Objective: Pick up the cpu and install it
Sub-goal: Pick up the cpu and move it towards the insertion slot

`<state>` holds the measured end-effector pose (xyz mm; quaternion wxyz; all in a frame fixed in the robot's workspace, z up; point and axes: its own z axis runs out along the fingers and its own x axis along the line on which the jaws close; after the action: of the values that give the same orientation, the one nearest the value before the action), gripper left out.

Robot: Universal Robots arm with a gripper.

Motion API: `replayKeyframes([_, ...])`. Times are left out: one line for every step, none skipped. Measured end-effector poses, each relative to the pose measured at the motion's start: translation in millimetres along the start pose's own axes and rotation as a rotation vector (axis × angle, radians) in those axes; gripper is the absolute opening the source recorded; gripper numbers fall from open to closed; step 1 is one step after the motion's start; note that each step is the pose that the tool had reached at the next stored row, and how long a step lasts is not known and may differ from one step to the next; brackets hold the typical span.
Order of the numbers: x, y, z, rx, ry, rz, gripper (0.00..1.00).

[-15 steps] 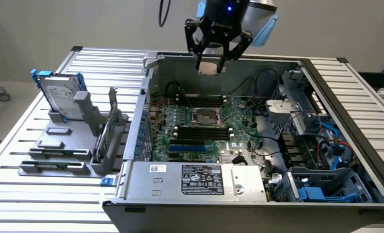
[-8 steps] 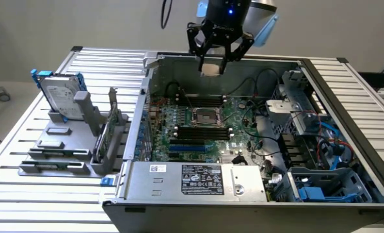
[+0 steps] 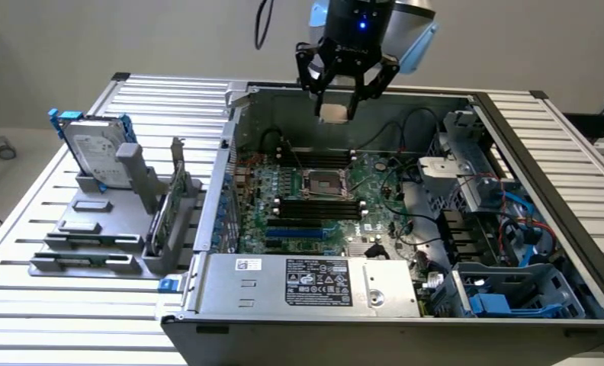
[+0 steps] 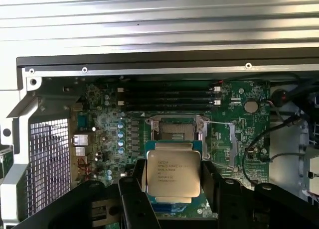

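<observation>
The jaws clamp the cpu (image 3: 335,113) by its edges, level and lid-up over the open computer case (image 3: 281,107), at twelve o'clock of the empty motherboard socket (image 3: 322,183), presumably to seat it squarely

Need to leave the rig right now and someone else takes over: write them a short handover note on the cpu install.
Gripper: shut on the cpu, with a finger at each of two opposite edges and the metal top facing the wrist camera.
Position: the cpu is held in the air above the open computer case, over the motherboard. The socket lies below it and looks uncovered and empty.
Done: cpu picked up and brought over the case.
Left: cpu not yet seated in the socket.
</observation>
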<state>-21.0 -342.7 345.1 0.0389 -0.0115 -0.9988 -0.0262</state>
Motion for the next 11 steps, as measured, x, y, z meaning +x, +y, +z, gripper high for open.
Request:
replayKeyframes([-0.1, 0.4, 1.8, 0.0003, -0.001, -0.002, 0.55])
replayKeyframes([-0.3, 0.7, 3.5, 0.0006, -0.0019, -0.005, 0.55])
replayKeyframes([-0.4, 1.0, 5.3, 0.0008, -0.0028, -0.007, 0.55])
replayKeyframes([-0.6, 1.3, 7.1, 0.0011, -0.0035, -0.009, 0.55])
replayKeyframes([-0.7, 1.7, 9.0, 0.0011, -0.0043, -0.012, 0.55])
replayKeyframes([-0.8, 2.1, 11.0, 0.0013, -0.0051, -0.015, 0.55])
replayKeyframes([-0.9, 2.5, 12.8, 0.0015, -0.0057, -0.018, 0.55])
replayKeyframes([-1.1, 2.9, 14.6, 0.0016, -0.0065, -0.021, 0.55])
replayKeyframes([-1.2, 3.3, 16.4, 0.0018, -0.0071, -0.023, 0.55])
replayKeyframes([-1.4, 3.6, 18.3, 0.002, -0.0077, -0.025, 0.55])
replayKeyframes([-1.5, 3.9, 20.1, 0.002, -0.0083, -0.027, 0.55])
